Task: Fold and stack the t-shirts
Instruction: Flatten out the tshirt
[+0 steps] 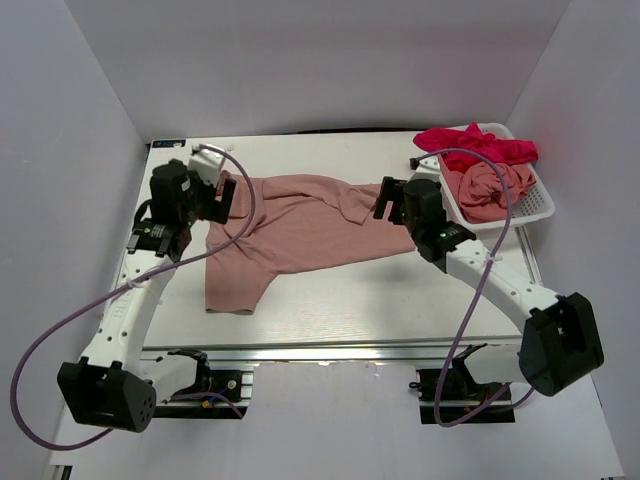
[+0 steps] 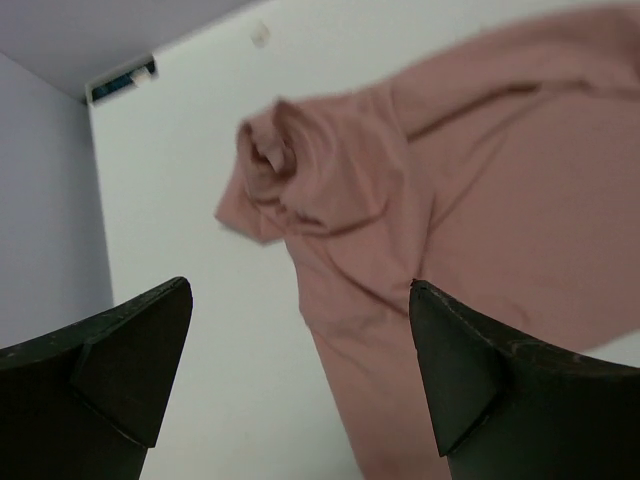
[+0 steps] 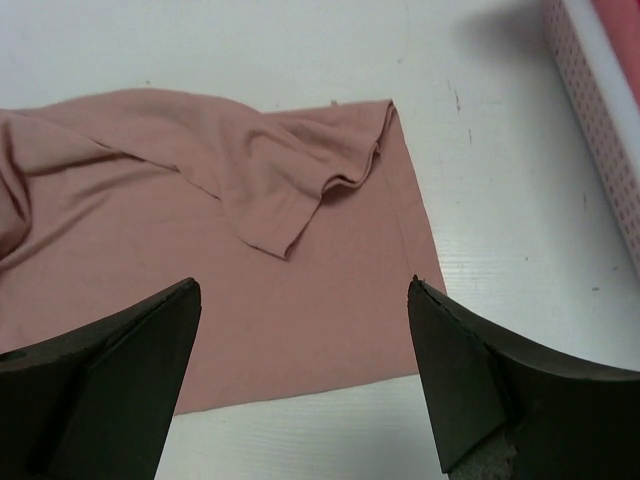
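As left fingers (image 2: 110, 360) and right fingers (image 3: 110, 370) hang spread above the rumpled t-shirt (image 1: 300, 225), a pinch may catch doubled layers, skewing the fold.

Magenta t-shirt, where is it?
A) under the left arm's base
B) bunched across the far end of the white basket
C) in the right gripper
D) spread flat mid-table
B: in the top view the magenta t-shirt lies bunched over the far end of the white basket, next to a crumpled pink t-shirt inside it.
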